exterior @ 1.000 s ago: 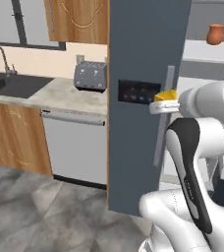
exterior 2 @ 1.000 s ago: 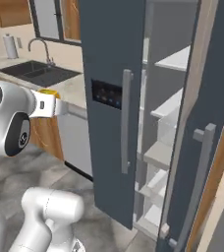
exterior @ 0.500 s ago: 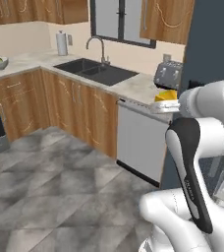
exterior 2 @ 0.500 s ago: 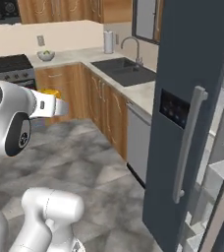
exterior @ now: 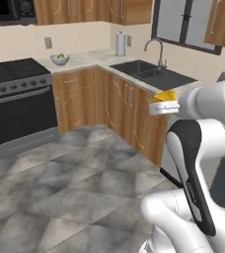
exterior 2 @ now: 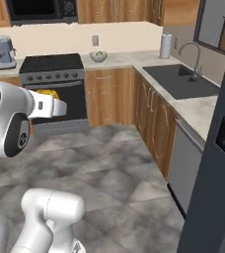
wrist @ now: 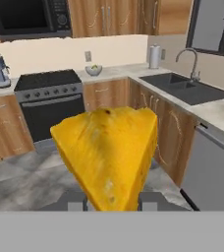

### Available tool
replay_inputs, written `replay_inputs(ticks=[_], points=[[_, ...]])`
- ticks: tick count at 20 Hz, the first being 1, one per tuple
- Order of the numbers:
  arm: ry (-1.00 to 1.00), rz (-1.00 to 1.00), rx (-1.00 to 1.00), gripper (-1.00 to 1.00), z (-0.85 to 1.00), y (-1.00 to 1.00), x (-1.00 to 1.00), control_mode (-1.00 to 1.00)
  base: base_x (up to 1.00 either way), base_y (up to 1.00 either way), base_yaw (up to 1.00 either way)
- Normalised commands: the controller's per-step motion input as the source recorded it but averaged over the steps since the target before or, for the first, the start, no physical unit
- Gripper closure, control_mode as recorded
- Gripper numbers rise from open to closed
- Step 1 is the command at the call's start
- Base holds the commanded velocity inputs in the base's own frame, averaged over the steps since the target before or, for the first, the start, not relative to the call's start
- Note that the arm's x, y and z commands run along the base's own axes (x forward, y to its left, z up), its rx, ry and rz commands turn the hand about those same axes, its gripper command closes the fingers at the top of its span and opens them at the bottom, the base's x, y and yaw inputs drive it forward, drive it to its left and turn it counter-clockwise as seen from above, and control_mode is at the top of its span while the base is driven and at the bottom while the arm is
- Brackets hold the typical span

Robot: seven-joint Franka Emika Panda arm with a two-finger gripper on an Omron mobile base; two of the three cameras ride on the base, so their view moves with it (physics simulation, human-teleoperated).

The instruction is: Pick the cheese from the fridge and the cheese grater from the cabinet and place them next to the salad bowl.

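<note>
While the black stove sits on the left, the gripper holds the yellow cheese tight, up in the air. The salad bowl is far back on the counter, with the sink at right.

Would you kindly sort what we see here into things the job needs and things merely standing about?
Needed for the job:
- cheese, held in the gripper
- salad bowl on the counter beside the stove
- fridge

Just standing about:
- stove
- sink
- paper towel roll
- coffee machine
</note>
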Motion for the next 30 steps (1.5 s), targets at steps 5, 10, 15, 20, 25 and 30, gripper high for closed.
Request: replay_inputs(ticks=[5, 10, 15, 20, 25, 30], points=[[0.0, 0.0, 0.0, 1.0, 0.0, 0.0, 0.0, 1.0, 0.83, 0.17, 0.24], [0.0, 0.0, 0.0, 1.0, 0.0, 0.0, 0.0, 1.0, 0.89, 0.14, 0.15], [0.0, 0.0, 0.0, 1.0, 0.0, 0.0, 0.0, 1.0, 0.92, 0.08, 0.13], [0.0, 0.0, 0.0, 1.0, 0.0, 0.0, 0.0, 1.0, 0.92, 0.0, 0.14], [0.0, 0.0, 0.0, 1.0, 0.0, 0.0, 0.0, 1.0, 0.92, -0.04, 0.07], [0.0, 0.0, 0.0, 1.0, 0.0, 0.0, 0.0, 1.0, 0.91, -0.16, 0.05]])
